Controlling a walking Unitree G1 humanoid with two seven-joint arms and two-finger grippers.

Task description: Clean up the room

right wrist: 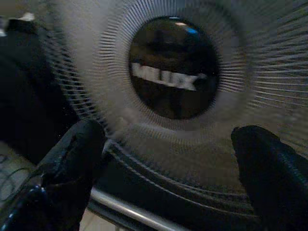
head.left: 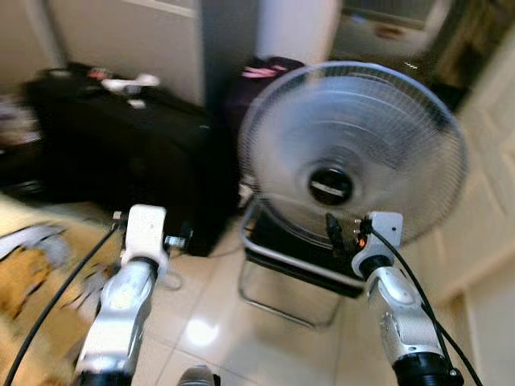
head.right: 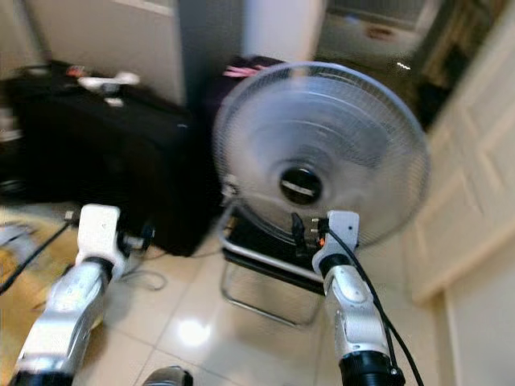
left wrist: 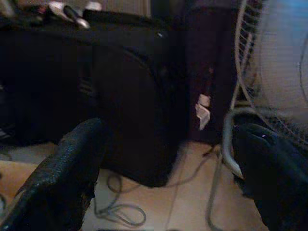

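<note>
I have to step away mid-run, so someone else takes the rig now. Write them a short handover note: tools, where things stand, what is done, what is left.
Left tool: open, empty, raised toward the large black fabric suitcase.
Right tool: open, empty, raised close before the round white floor fan with a wire grille, aimed at its dark hub.
The fan sits on a silver tube stand on the pale tiled floor, right of the suitcase. A loose cable lies on the floor by the suitcase.
Done: nothing held.
Left: the tidying itself. The views are blurred.

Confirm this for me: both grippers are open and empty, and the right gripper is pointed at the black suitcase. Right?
Not quite. Both grippers are open and empty, but the right gripper is pointed at the fan, as the right wrist view shows. The left gripper faces the black suitcase.
</note>
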